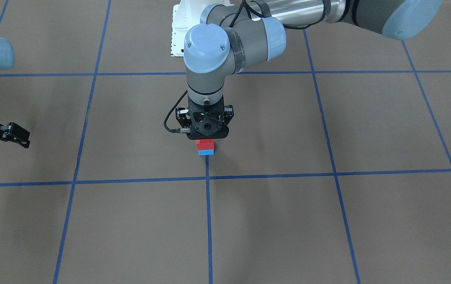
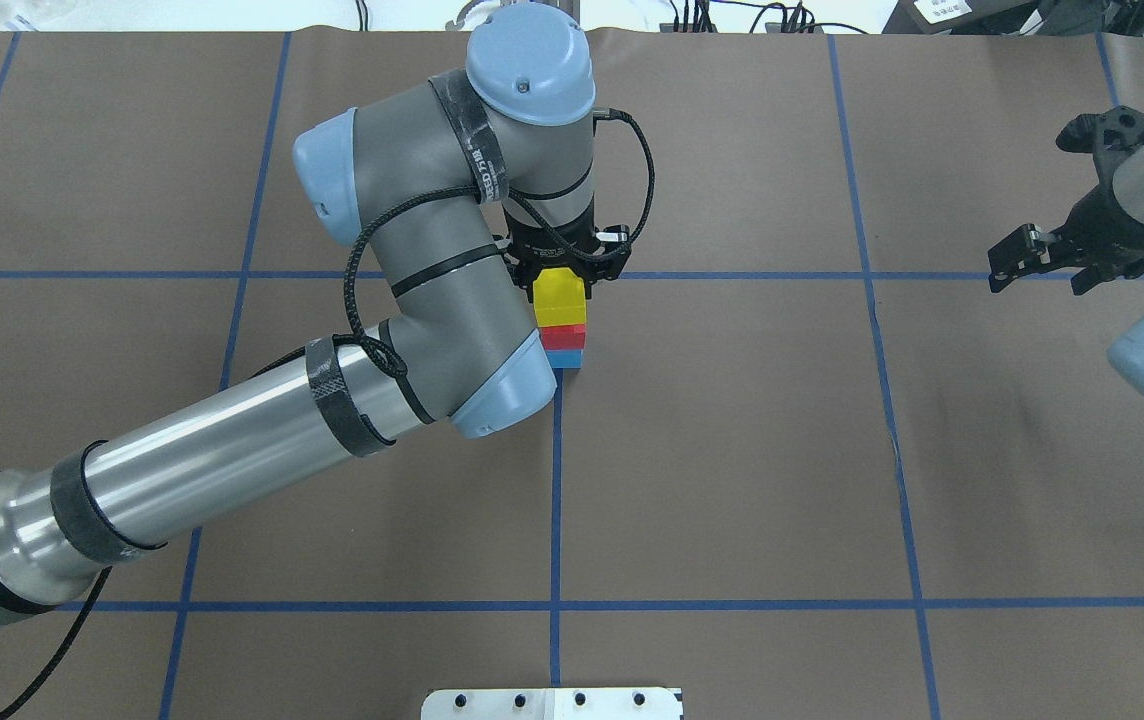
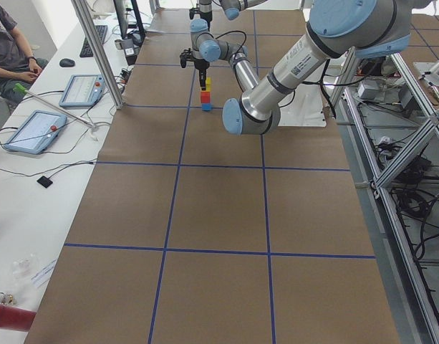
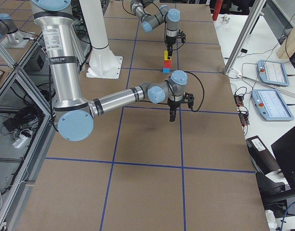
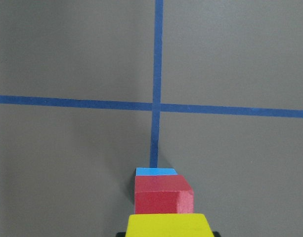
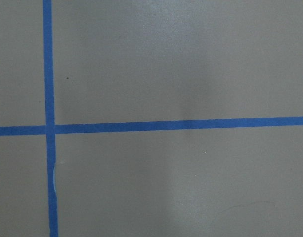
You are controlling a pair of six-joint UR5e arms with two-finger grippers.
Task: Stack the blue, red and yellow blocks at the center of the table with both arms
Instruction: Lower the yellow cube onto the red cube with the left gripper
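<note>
Base plate: a white plate (image 2: 552, 703) lies at the robot's edge of the brown surface (image 2: 732, 480), which is divided into squares by blue tape lines (image 2: 556, 500).
Left arm: it (image 2: 232, 440) comes in from the robot's left side and bends over the middle of the surface.
Blue block: it (image 2: 565, 359) is the lowest one. It lies on the surface, on the middle tape line, just on the robot's side of a crossing of two lines.
Red block: it (image 2: 562, 337) sits directly on the blue block.
Yellow block: it (image 2: 560, 298) is just above the red block and not yet on it. Only the blue and red blocks make one upright column.
Left end effector: it (image 2: 560, 280) points straight down over the column. The wrist view shows its dark tips right against two opposite sides of the yellow block, so it is pinching this block.
Right end effector: it (image 2: 1040, 270) hangs above the surface well apart from the column, toward the robot's right side. Its fingers are spread and nothing is between them. Its wrist camera shows only the surface and tape.
</note>
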